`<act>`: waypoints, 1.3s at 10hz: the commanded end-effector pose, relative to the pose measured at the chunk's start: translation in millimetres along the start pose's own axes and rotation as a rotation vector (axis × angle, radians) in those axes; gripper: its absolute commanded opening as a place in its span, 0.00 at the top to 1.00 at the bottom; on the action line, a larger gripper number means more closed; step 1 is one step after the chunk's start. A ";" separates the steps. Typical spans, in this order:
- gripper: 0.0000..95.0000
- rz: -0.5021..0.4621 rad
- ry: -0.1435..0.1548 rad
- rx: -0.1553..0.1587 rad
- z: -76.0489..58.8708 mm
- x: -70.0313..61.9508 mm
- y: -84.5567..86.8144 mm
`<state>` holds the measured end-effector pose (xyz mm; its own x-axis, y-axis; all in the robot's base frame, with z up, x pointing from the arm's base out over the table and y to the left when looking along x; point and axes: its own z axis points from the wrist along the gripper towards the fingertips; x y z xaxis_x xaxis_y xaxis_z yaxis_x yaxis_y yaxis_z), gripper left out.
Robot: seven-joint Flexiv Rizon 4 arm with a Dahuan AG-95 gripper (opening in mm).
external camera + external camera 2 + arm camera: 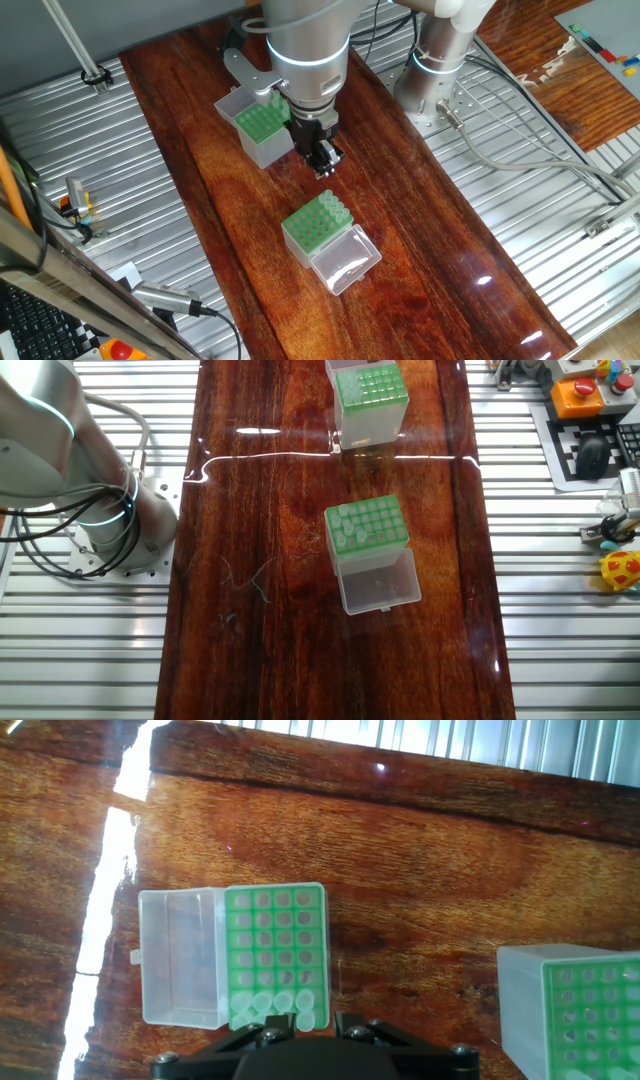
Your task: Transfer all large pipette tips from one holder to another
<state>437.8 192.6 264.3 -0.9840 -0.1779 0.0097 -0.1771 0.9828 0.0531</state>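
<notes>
Spanning all three views, the dark polished wooden tabletop [430,250] carries both holders, with ribbed metal decking on either side. The silver arm [305,50] reaches down over the tabletop between the two boxes, and its base [110,525] is bolted to the decking beside the wood.

The taller grey-sided holder [258,125] stands partly behind the arm; in the other fixed view it sits at the far end of the tabletop [370,405]. The shorter holder [318,228] stands well apart from it, with its clear lid [345,262] swung open and lying flat alongside the green plate.

The tool [325,160] hangs above the bare wood between the two holders, touching neither. Its fingers are slightly apart; the hand view shows the black body at the bottom edge.

The large pipette tips [272,1005] occupy the row of the shorter holder's plate nearest the tool. The other fixed view shows pale collars along one edge of that plate [345,530].
</notes>
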 end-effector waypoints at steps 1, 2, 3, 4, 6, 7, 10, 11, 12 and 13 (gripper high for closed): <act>0.80 0.000 0.000 0.000 0.0 -0.2 -0.1; 0.80 0.000 0.000 0.000 0.0 -0.2 -0.1; 0.80 0.000 0.000 0.000 0.0 -0.2 -0.1; 0.80 0.000 0.000 0.000 0.0 -0.2 -0.1; 0.80 0.000 0.000 0.000 0.0 -0.2 -0.1; 0.80 0.000 0.000 0.000 0.0 -0.2 -0.1; 0.80 0.000 0.000 0.000 0.0 -0.2 -0.1; 0.80 0.000 0.000 0.000 0.0 -0.2 -0.1; 0.80 -0.105 -0.019 -0.008 21.0 24.4 -66.1; 0.80 -0.105 -0.018 -0.008 19.9 24.5 -66.0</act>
<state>435.8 163.4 253.4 -0.9775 -0.2108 0.0091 -0.2100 0.9761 0.0551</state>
